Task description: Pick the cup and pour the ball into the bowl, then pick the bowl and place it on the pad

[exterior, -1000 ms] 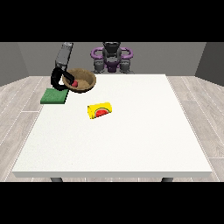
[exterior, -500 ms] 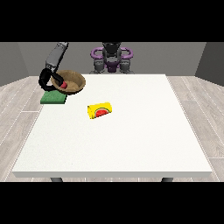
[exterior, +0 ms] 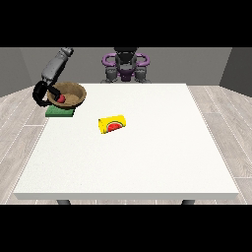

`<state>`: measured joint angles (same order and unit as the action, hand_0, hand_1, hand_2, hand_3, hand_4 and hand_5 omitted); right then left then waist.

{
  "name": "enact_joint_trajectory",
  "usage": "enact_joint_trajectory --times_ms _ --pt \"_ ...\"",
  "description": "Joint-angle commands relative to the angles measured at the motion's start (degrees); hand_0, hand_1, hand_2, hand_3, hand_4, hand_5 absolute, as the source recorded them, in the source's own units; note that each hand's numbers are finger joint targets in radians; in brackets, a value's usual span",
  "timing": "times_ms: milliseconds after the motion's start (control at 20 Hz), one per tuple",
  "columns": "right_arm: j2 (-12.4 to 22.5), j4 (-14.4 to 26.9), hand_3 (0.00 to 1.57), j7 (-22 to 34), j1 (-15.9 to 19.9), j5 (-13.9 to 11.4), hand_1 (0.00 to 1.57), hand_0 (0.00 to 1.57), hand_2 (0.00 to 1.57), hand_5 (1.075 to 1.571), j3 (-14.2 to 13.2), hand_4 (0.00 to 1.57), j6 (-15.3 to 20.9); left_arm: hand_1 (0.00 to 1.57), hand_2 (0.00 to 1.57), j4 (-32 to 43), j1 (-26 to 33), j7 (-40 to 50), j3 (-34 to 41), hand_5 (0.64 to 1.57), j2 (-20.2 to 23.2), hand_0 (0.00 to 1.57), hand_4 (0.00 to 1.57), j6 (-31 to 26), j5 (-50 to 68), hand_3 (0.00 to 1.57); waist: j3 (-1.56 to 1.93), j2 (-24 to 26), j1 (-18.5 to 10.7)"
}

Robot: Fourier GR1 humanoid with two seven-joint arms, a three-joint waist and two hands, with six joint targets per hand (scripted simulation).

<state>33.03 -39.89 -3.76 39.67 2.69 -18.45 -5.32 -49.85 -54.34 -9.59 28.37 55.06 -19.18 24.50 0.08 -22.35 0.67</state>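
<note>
At the far corner of the white table [exterior: 147, 157], towards the view's left, we see a brown bowl [exterior: 74, 92] poised over a green pad [exterior: 59, 112]; the bowl covers the pad's far part, and we cannot tell whether it rests on the pad or hangs just above it. Inside the bowl we make out a small red ball [exterior: 61, 98], lying close to the rim on the side nearest the table's edge. The hand at the view's left [exterior: 42, 94] is at that same rim: its black fingers curl round the bowl's edge, so we read it as gripping the bowl, and its grey forearm slants up and away towards the top of the view. Nearer the middle of the table, well apart from the bowl and the pad, we find a yellow cup [exterior: 112, 124] lying on its side, with a watermelon-slice picture in red and green on the face turned towards us. At the far side of the table stands the robot's torso [exterior: 126, 66], dark grey with purple curved parts at the shoulders. We cannot see the other hand: it shows nowhere in this view, so we say nothing of its fingers. Grey plank flooring surrounds the table.
</note>
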Motion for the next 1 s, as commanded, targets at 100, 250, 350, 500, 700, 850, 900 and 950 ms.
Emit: enact_joint_trajectory --times_ms 100,250,350,500,700,850,900,950 --pt "5.6 6.2 0.39 -6.2 1.7 -1.0 1.57 1.57 1.57 1.547 -1.8 1.30 -2.4 0.00 0.00 -5.1 -2.7 2.9 0.5 1.533 1.0 0.00 0.13 2.4 2.0 0.00 0.07 -4.2 -0.6" --pt "7.5 10.1 0.21 -9.7 2.4 -0.8 1.57 1.57 1.57 1.554 -3.1 1.28 -3.7 0.00 0.00 -9.7 -2.2 6.3 0.0 1.538 -0.3 0.00 0.00 3.2 3.9 0.00 0.10 -5.0 -1.9" --pt "10.5 10.5 0.58 -9.1 2.9 0.1 1.57 1.57 1.57 1.559 -4.2 1.25 -6.2 0.00 0.00 -8.5 -1.9 4.8 1.2 1.528 2.0 0.00 0.00 2.0 3.9 0.00 0.03 -5.7 -0.9" --pt "9.5 11.6 0.53 -10.2 1.7 0.4 1.57 1.57 1.57 1.564 -4.4 1.27 -6.3 0.00 0.00 -8.3 0.8 4.4 1.2 1.532 0.7 0.00 0.00 2.7 3.7 0.00 -0.01 -3.8 -0.7" --pt "8.7 10.1 0.90 -2.8 2.8 -1.9 1.57 1.57 1.57 1.568 -1.3 1.24 -4.7 0.00 0.00 -6.9 3.4 4.8 -2.3 1.534 -3.2 0.00 0.00 2.1 2.4 0.00 -0.11 3.5 -1.7" --pt "6.7 8.4 1.30 -1.2 3.9 -2.6 1.57 1.57 1.57 1.570 0.2 1.24 -3.9 0.00 0.00 -4.5 3.7 3.1 -2.2 1.535 -3.0 0.00 0.00 2.0 1.6 0.00 -0.09 4.1 -1.6" --pt "7.1 9.0 1.32 -1.3 3.8 -2.2 1.57 1.57 1.57 1.571 -0.3 1.24 -4.8 0.00 0.00 -4.1 3.8 1.9 -1.2 1.532 -1.7 0.00 0.00 0.4 2.1 0.00 -0.09 3.1 -2.1" --pt "5.7 7.3 1.29 -2.4 3.6 -3.7 1.57 1.57 1.57 1.571 0.9 1.23 -1.6 0.00 0.00 -2.5 2.9 1.1 -0.8 1.530 -0.8 0.00 0.00 0.1 2.0 0.00 -0.10 2.4 -1.5"
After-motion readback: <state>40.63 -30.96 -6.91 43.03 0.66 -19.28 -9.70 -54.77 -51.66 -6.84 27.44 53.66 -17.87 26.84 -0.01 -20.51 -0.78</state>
